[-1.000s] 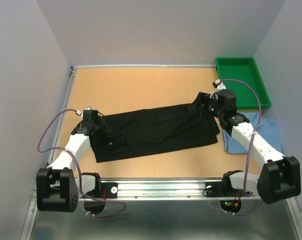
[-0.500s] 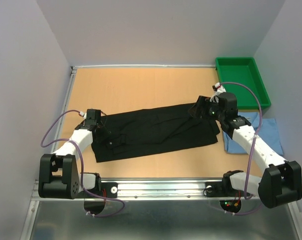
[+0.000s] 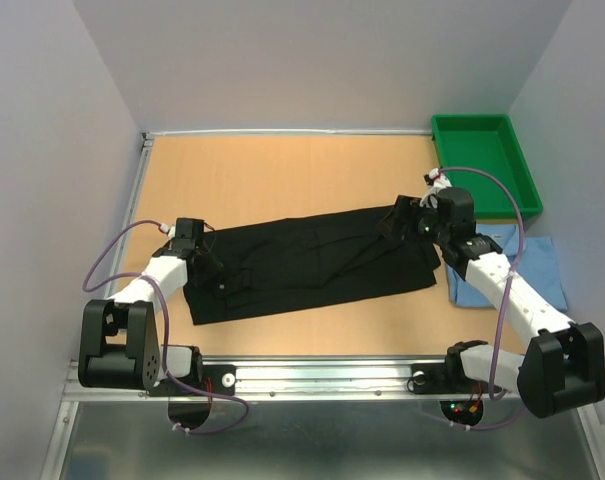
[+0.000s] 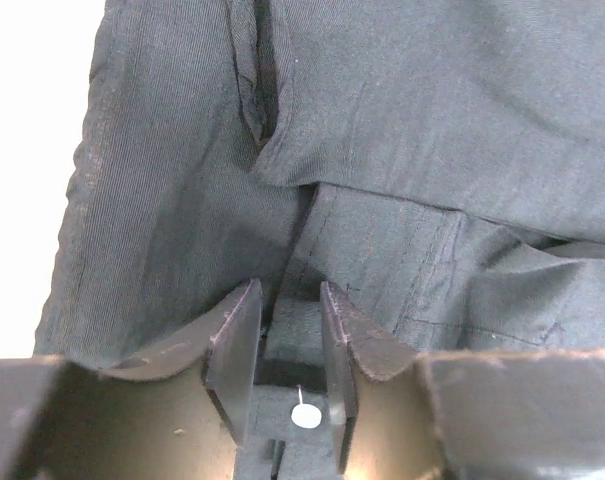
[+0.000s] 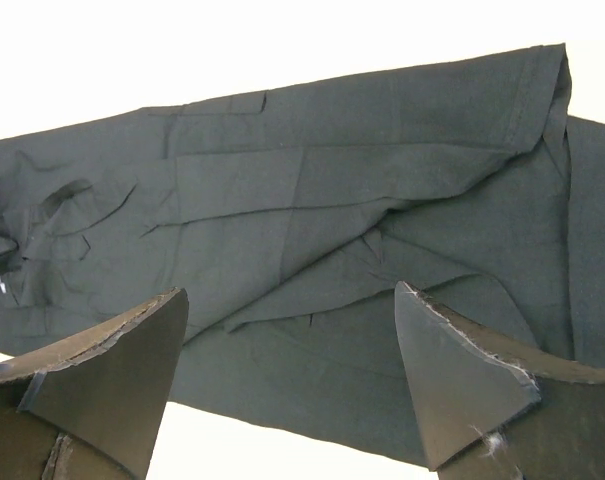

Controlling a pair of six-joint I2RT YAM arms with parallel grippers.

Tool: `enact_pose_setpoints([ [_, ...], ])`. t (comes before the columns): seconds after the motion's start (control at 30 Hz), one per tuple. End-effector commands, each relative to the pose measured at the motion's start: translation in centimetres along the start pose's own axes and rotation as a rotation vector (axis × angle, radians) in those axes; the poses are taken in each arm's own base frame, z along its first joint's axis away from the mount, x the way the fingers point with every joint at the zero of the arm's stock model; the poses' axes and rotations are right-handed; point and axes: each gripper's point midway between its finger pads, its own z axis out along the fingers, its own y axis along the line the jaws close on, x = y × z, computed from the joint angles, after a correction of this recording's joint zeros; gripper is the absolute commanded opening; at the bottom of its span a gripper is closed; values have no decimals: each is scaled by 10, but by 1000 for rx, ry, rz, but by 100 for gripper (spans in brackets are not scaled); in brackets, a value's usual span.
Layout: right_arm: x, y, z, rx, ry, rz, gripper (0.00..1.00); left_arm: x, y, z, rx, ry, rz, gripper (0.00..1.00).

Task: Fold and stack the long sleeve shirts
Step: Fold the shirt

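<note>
The black shirt (image 3: 312, 260) lies flat as a long, wrinkled band across the middle of the table. My left gripper (image 3: 206, 264) is low over its left end. In the left wrist view its fingers (image 4: 288, 290) stand a narrow gap apart, and black cloth (image 4: 432, 130) with a small white button (image 4: 305, 415) shows between them. My right gripper (image 3: 397, 220) hovers above the shirt's right end, wide open (image 5: 290, 292) with nothing between its fingers, the shirt (image 5: 332, 200) spread below it. The light blue shirt (image 3: 542, 260) lies folded at the right, partly under the right arm.
A green tray (image 3: 482, 119) stands at the back right corner. Grey walls close in the table on three sides, and a metal rail (image 3: 322, 375) runs along the near edge between the arm bases.
My left gripper has come down onto the shirt's left end, its jaws narrower than before. The right gripper has barely shifted.
</note>
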Motion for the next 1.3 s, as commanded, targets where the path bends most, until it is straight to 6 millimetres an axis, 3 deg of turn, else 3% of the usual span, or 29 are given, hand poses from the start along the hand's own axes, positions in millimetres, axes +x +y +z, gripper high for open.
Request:
enact_pose_setpoints([
  [0.0, 0, 2, -5, -18, -18, -21, 89, -13, -11, -1, 17, -34, 7, 36],
  [0.07, 1, 2, -6, -17, -19, -19, 89, -13, -13, 0, 19, -32, 13, 32],
  [0.17, 1, 2, -7, -17, -20, -20, 89, -15, -17, -4, 34, -38, 21, 18],
  [0.2, 0, 2, -8, -16, -26, -20, 89, -19, -20, -8, 45, -53, 23, 9],
  [0.3, 0, 2, -9, -17, -27, -21, 89, -32, -25, -19, 55, -105, 41, 0],
  [0.47, -1, 3, -10, -16, -30, -22, 89, -56, -30, -46, 58, -198, 75, 0],
  [0.67, -1, 3, -9, -20, -24, -19, 89, -73, -27, -59, 29, -265, 93, 0],
  [0.97, 7, 3, -3, -29, 12, -2, 89, -75, -19, -36, -48, -252, 128, 1],
  [1.27, 18, 9, 1, -78, 70, 17, 88, -75, -15, -27, -87, -240, 146, 21],
])
